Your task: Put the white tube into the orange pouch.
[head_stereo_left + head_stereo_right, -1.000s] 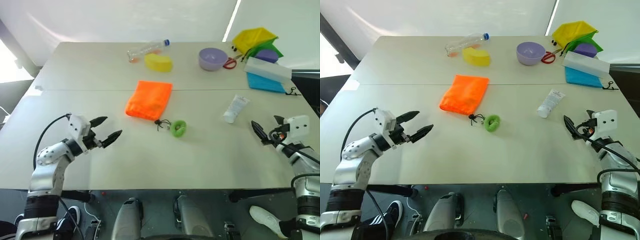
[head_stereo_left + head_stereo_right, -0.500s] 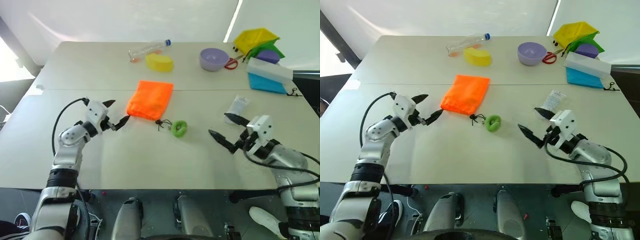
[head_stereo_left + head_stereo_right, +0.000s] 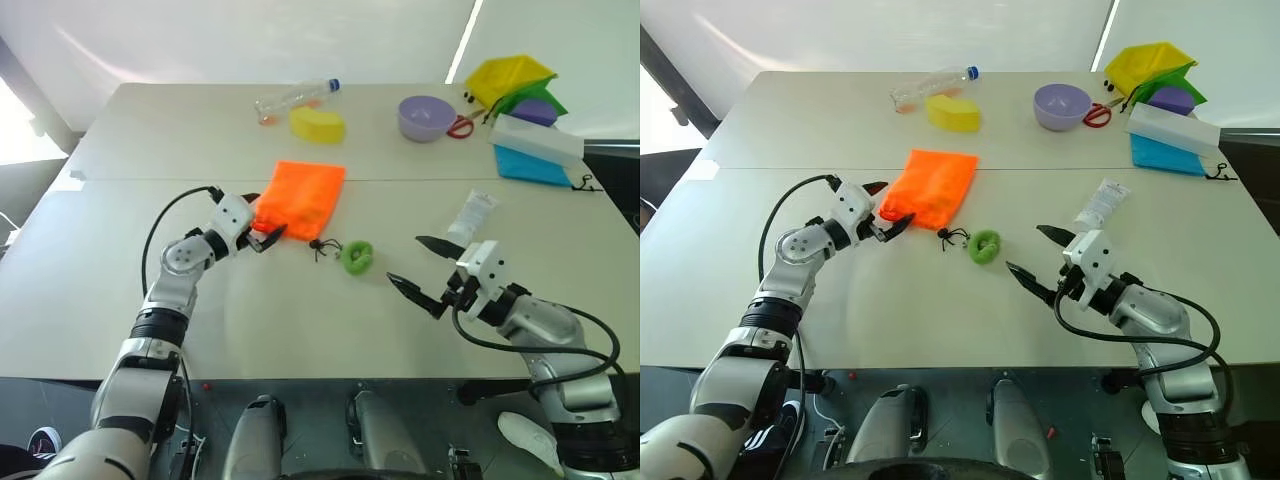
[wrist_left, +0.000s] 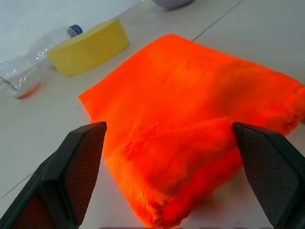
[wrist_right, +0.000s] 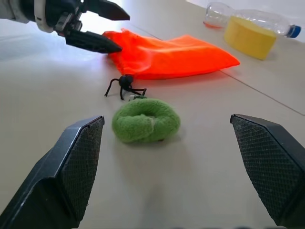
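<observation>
Opening step: left gripper, fingers spread and empty, stood at the pouch mouth, perhaps touching. Right gripper, also spread, had its fingers left of the tube, which it must next grasp

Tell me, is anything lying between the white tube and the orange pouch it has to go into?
Nothing visible. The tube lies on bare table, and the stretch across to the pouch is free. The green ring on the pouch's cord sits nearer the robot, off that line, not blocking it.
</observation>
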Tool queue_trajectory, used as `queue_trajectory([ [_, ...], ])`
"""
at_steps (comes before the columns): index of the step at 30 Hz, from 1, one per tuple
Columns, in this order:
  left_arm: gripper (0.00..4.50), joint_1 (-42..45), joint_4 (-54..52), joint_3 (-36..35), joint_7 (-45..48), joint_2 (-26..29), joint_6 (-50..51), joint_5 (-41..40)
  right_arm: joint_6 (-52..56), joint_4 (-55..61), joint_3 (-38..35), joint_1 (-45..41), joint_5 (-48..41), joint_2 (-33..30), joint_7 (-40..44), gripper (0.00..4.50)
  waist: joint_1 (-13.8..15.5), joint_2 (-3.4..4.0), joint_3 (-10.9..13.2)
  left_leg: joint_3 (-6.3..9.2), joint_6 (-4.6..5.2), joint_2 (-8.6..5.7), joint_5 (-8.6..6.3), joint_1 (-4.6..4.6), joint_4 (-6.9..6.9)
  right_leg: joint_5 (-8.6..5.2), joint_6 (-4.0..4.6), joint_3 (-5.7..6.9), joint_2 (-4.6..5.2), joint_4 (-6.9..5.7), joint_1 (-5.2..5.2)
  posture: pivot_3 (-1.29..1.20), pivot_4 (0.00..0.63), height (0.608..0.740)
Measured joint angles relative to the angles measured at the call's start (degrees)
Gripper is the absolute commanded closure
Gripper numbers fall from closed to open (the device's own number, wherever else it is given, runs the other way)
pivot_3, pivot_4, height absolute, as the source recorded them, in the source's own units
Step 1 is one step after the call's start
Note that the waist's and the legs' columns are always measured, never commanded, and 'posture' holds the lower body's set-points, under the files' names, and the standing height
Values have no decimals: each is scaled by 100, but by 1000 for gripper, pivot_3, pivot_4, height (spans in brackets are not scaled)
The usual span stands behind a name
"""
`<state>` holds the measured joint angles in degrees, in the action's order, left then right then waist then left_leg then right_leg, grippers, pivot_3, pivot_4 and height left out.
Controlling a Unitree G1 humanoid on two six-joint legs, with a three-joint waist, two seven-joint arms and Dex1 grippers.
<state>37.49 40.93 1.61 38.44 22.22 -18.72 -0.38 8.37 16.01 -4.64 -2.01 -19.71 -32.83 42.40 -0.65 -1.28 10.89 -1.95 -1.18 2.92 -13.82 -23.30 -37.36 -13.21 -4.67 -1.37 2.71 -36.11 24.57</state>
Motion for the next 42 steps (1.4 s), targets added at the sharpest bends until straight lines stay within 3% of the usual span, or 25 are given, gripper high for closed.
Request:
queue_trajectory([
  [22,0,-361,-211,442,-407,650,-1032,987,1,-3,-6,-74,89,19,-85,63,3,0,0,-1,0,1,0,0,1,4,-6,0,2,-1,0,0,150,740],
  [33,0,115,317,575,-1031,413,-1020,1258,1,-9,2,-146,119,21,-77,63,1,0,0,-4,0,0,0,-1,-1,12,-22,-1,2,0,0,0,150,740],
  [37,1278,197,556,664,-1033,298,-971,1269,1,-14,0,-147,151,20,-97,0,4,0,0,-2,0,0,0,1,-1,13,-22,0,0,-2,0,0,150,740],
  [42,3922,269,630,678,-1006,257,-942,1259,1,-15,-9,-145,163,15,-111,0,5,0,0,-3,0,0,0,-1,-5,13,-21,-1,2,-1,0,0,150,740],
])
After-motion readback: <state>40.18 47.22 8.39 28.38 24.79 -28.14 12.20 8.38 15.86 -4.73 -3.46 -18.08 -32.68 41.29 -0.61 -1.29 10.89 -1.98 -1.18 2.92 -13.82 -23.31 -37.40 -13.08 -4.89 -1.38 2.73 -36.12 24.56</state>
